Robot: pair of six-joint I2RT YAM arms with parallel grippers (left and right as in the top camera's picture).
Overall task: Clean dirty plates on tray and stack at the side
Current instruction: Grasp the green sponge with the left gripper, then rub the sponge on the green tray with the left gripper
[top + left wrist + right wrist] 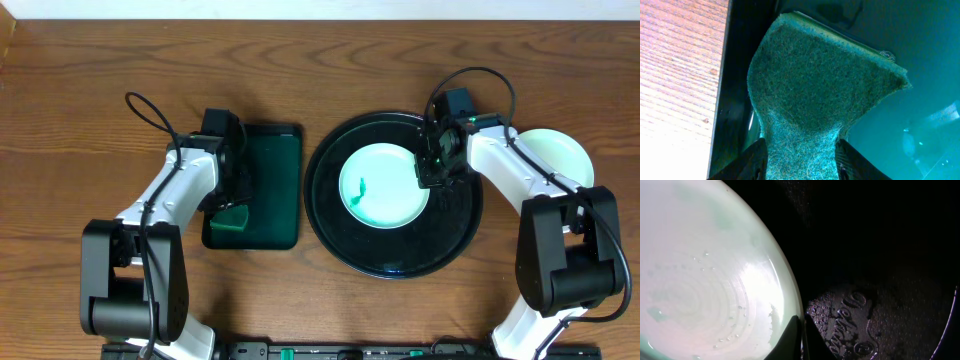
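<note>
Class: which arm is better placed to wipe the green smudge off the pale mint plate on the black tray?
Left, probably. The left claw is open over the green fibrous sponge, while the right claw is shut on the rim of the pale mint round plate, occupied steadying it.

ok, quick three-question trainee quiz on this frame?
1. True or false: the round black tray holds three plates.
2. What are the left jaws shut on? A) a plate B) the green scouring pad C) nothing
3. Seen from overhead, which edge of the smudged plate do the right jaws pinch?

Key: 1 false, it holds one plate; 2 C; 3 the right edge.
</note>
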